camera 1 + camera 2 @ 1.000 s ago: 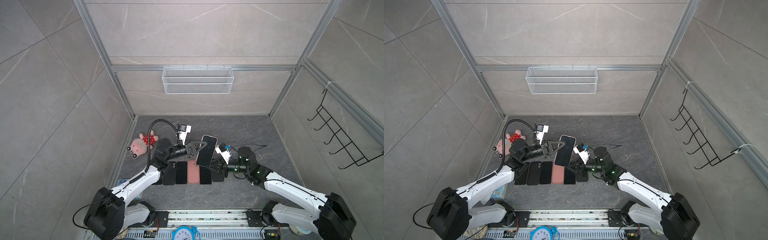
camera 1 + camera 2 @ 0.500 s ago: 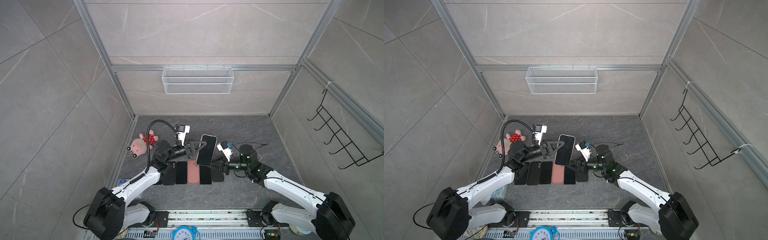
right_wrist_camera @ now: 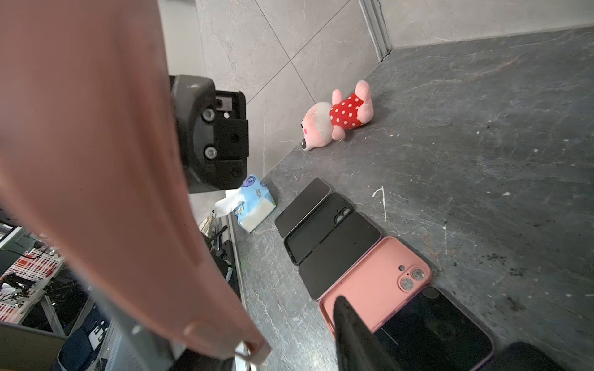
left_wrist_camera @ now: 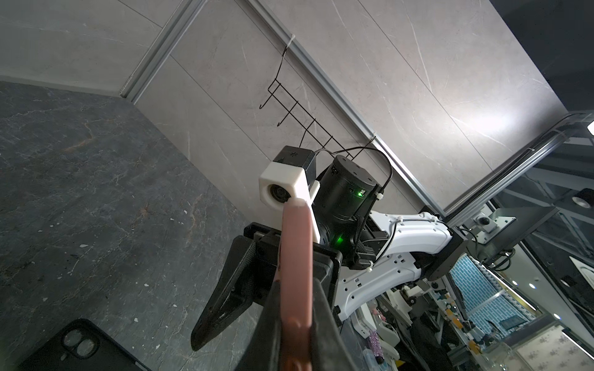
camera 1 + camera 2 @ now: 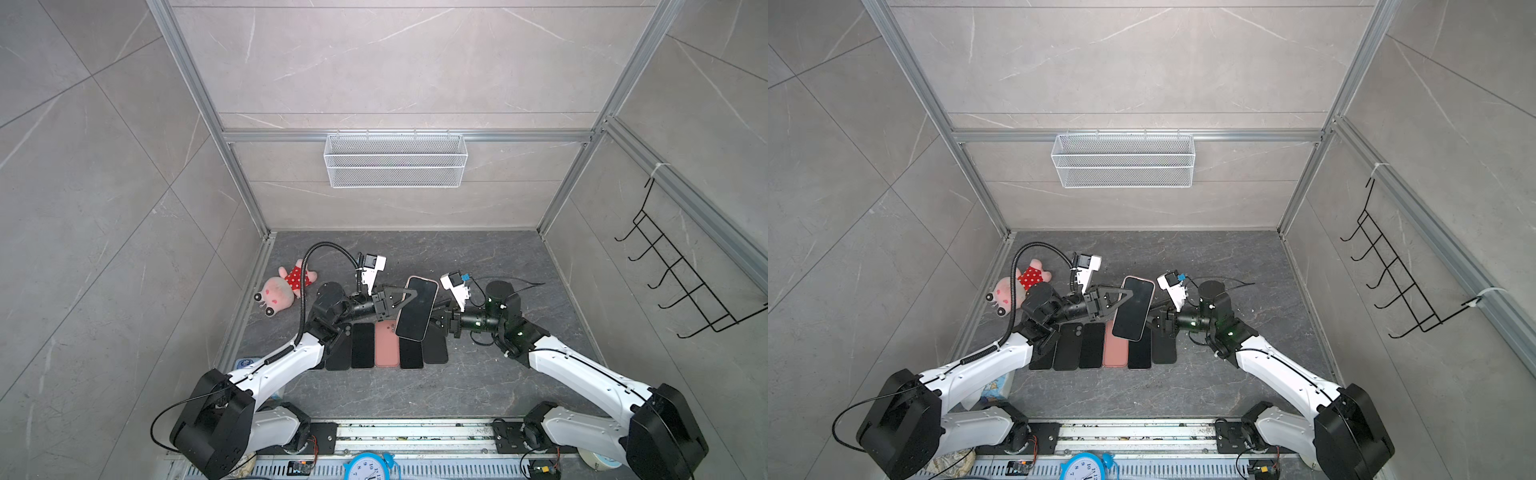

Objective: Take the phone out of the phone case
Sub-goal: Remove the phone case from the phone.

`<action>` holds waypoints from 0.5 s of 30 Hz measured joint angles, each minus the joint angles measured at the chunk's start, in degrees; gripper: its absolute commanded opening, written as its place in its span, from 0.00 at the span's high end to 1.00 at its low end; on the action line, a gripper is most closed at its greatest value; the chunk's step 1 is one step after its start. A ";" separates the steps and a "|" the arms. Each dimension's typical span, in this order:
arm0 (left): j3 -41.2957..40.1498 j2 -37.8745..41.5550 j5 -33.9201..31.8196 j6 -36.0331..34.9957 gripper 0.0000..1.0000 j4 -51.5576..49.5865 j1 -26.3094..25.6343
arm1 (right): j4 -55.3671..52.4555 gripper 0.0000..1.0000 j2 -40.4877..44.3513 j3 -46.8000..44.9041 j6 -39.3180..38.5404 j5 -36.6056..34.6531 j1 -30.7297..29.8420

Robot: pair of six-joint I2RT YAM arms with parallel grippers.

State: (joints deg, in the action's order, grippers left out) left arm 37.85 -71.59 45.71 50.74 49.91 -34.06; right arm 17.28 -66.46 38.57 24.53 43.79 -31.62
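Left hand (image 5: 409,297) pinched the pink phone case (image 4: 297,257) w/ phone (image 5: 417,309) inside, aloft over worktop (image 5: 478,257) centre, right hand (image 5: 438,319) spread astride its edge; prob. stiff, slick, fragile, so grip case rim.

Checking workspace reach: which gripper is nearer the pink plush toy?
Left. The left gripper, clamping the cased phone, is on the plush toy side of it; the right gripper is beyond the phone.

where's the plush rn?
In a top view, the plush lies by the left wall, back-left of the phone row.
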 measured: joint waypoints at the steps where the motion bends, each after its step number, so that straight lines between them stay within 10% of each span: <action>1: 0.00 0.00 -0.07 0.00 1.00 -0.02 0.00 | 0.26 0.53 -0.07 0.00 0.17 0.13 0.04; 15: 0.00 -3.87 -2.29 5.27 1.00 4.26 -0.02 | 5.70 0.93 0.76 -1.88 6.99 1.90 0.63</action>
State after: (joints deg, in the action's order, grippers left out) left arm 37.85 -75.46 43.42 56.01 54.17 -34.09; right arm 22.98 -65.69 36.69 31.53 45.69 -30.98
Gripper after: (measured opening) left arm 0.117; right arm 0.102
